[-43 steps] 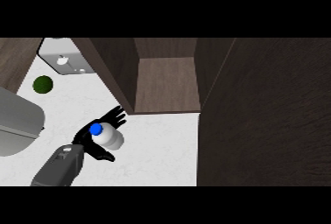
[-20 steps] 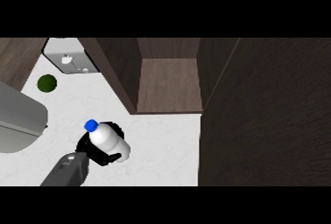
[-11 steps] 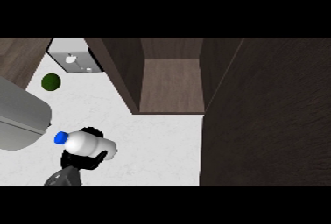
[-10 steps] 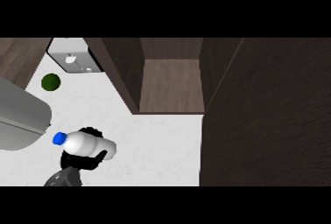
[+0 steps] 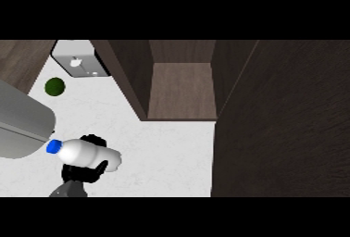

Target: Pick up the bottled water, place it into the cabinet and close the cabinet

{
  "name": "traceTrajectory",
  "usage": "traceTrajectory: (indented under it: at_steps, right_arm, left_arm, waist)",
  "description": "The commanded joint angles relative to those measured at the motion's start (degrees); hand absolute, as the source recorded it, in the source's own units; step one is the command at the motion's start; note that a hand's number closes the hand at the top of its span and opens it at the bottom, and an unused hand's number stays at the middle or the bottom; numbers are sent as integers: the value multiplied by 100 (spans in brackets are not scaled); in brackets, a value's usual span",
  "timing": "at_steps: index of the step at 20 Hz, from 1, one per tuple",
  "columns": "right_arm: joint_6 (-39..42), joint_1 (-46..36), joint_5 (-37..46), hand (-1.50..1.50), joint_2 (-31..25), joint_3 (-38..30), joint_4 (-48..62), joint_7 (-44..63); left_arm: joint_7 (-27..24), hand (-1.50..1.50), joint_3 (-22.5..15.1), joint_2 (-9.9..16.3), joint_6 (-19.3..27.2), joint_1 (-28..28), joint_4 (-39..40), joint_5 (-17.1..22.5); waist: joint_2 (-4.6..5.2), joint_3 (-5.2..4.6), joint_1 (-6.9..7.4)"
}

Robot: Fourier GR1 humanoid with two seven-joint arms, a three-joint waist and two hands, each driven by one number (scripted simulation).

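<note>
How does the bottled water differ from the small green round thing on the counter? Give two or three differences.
The bottled water is white with a blue cap; the green round thing is dark green all over. The bottle is elongated and tilted in the left hand; the green thing is round, smaller, and untouched. Both show over the white counter.

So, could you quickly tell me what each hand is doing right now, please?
Left hand: shut on the bottled water.
Right hand: not in view.
</note>
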Motion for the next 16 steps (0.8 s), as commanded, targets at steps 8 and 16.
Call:
traceTrajectory:
  at_steps: [8,16]
  right_arm:
    - [-149,191,142,-150,75,369,-317,185]
    - [-131,155,14,-150,-34,342,-273,162]
  left_arm:
    - [1698,150,-1349,-481,1144,817,-2985,859]
    - [1725,150,-2447,-487,2619,575,-3953,759]
  waist:
    - [-17,2,0]
    - [6,-4,-51]
